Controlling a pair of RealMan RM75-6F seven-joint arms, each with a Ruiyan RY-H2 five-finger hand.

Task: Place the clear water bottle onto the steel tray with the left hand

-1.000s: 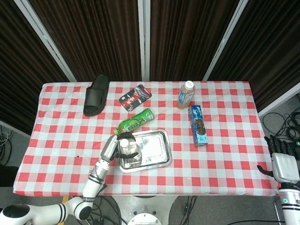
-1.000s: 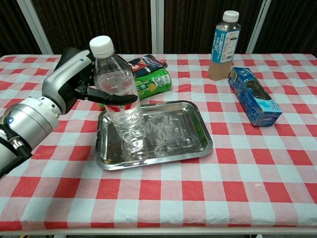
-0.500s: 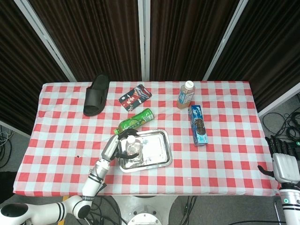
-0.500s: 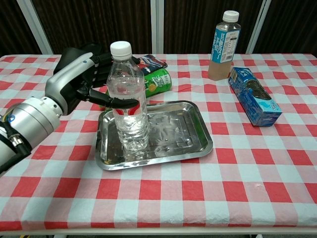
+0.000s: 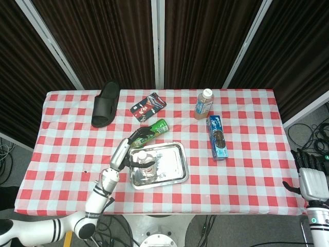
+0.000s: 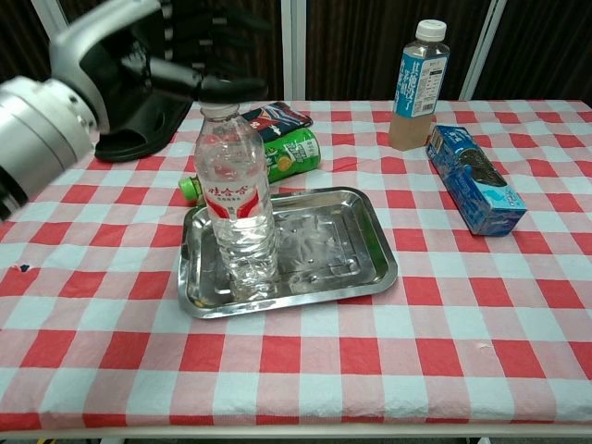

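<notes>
The clear water bottle [image 6: 239,199] stands upright on the left part of the steel tray [image 6: 361,250]. In the head view the bottle [image 5: 145,162] shows from above inside the tray [image 5: 175,164]. My left hand [image 6: 139,55] is raised above and left of the bottle, its fingers spread and reaching over the cap, holding nothing. The head view shows that hand [image 5: 126,152] just left of the tray. My right hand [image 5: 311,180] hangs off the table's right edge, fingers extended and empty.
A green bottle [image 6: 291,153] lies just behind the tray. Further back are a black slipper [image 5: 105,103] and a red and black packet [image 5: 148,106]. A tea bottle [image 6: 421,74] and a blue cookie box [image 6: 476,180] stand to the right.
My left hand has let go of the bottle and risen above it. The bottle, tilted a second ago, now stands upright on the tray.
</notes>
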